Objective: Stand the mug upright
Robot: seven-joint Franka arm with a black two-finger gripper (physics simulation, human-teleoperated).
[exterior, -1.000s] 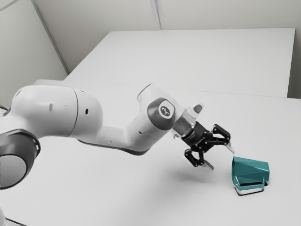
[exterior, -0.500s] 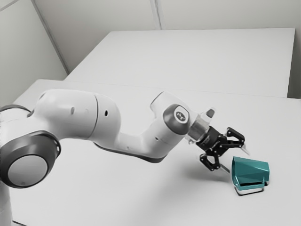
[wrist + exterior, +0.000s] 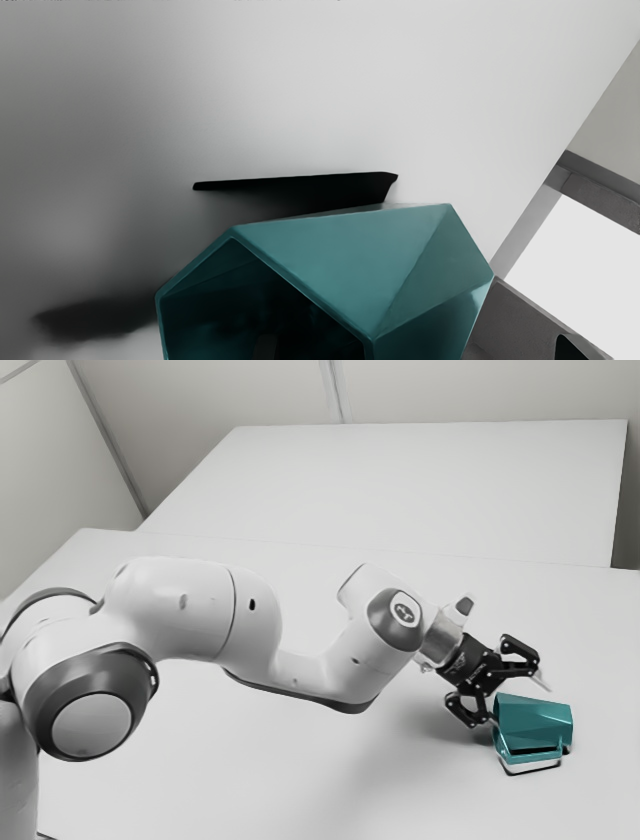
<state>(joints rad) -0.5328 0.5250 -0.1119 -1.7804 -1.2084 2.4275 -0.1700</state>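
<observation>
Pale bench (image 3: 250, 760): it is supporting the teal mug (image 3: 535, 722), which is lying on its side toward the exterior view's right, handle (image 3: 530, 758) facing the near side, mouth facing my hand (image 3: 520, 703). I am keeping the hand released and empty; one finger (image 3: 265, 347) is pointing into the mouth, the other (image 3: 567, 347) is standing outside the wall, and whether either is touching I cannot tell. In my judgement, closing here is risking a pinch on one slanted facet, with the mug slipping or swivelling during a tilt. Pushing deeper is risking a slide, since nothing is bracing the base; a low handle may also be snagging on the bench. Farther off, a second table (image 3: 400, 480) is standing before a grey wall (image 3: 480, 390).
</observation>
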